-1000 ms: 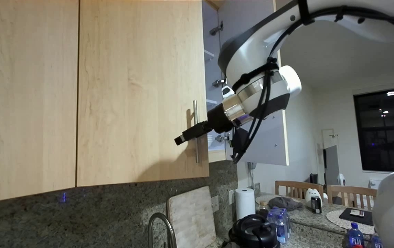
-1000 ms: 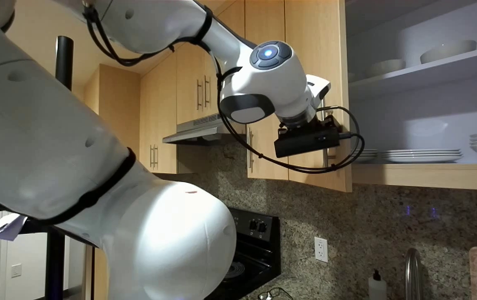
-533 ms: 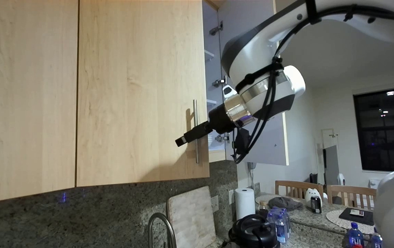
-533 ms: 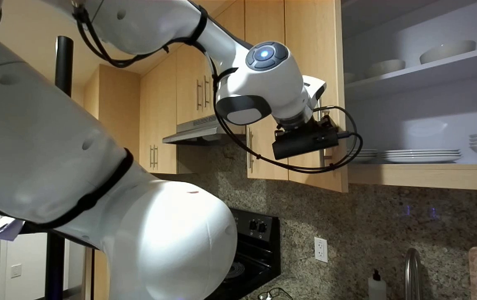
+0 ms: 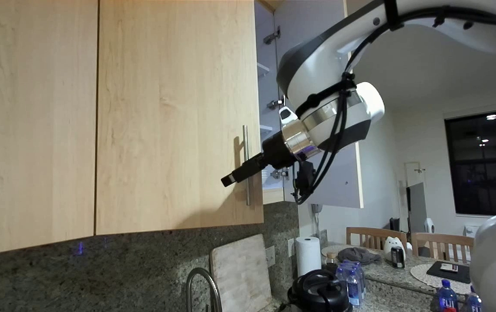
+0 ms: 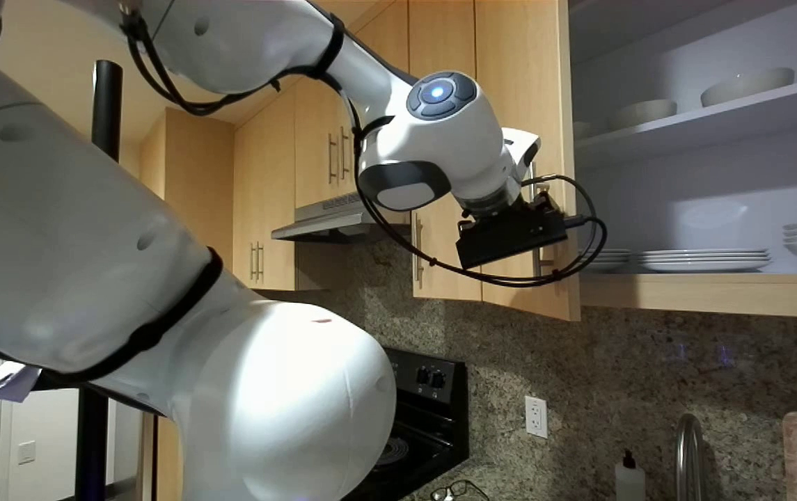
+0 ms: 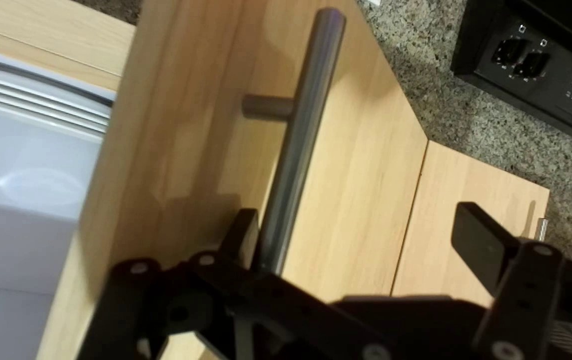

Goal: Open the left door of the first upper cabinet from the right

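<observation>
A white-and-grey jointed robot arm extends to a pale-wood, white-lined upper cabinet, its interior exposed to the right of the jaws in an exterior view. The cabinet's tall, flat, pale-wood left door stands ajar just beside the jaws, angled out from the flat pale-wood panel next to it. A white-faced right door hangs wide open, behind and to the right of the jaws. A black electric stove sits below and left of the jaws in an exterior view. Below the jaws, a pale rectangular cutting board stands tilted. The black, blocky gripper has its jaws spread wide apart in the wrist view. Lower and to the right of the jaws stands a white cylindrical paper towel roll; right of the jaws, inside the cabinet, lie stacked round white plates. The left door's slim, grey metal bar handle runs between the 2 jaws, just beside 1 and well apart from the other; whether the metal touches the nearer jaw cannot be told.
</observation>
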Robot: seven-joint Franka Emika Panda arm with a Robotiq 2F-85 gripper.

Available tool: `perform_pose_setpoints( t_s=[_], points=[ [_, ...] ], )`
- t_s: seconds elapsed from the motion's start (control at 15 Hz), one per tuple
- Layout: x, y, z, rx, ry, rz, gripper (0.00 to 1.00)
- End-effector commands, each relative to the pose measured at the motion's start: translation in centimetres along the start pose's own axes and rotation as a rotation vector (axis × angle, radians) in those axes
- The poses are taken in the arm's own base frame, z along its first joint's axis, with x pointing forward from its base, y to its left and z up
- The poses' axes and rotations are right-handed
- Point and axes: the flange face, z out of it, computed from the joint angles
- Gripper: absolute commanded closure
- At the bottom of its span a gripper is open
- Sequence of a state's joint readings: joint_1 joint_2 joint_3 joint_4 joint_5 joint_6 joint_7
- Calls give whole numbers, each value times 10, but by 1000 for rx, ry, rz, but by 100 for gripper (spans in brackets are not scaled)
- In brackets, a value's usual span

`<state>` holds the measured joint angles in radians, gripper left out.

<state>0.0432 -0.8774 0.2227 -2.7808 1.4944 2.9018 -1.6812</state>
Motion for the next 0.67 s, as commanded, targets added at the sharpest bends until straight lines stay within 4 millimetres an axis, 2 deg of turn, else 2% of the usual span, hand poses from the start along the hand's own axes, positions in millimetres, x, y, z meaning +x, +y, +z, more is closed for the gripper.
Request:
perform_pose_setpoints(
  t_s=[0.0, 0.27, 0.6],
  points=[
    [2, -41, 21, 120, -7, -86, 0],
    [1, -43, 22, 93, -28, -88, 0],
    [-1, -25, 12, 53, -4, -38, 0]
  ],
)
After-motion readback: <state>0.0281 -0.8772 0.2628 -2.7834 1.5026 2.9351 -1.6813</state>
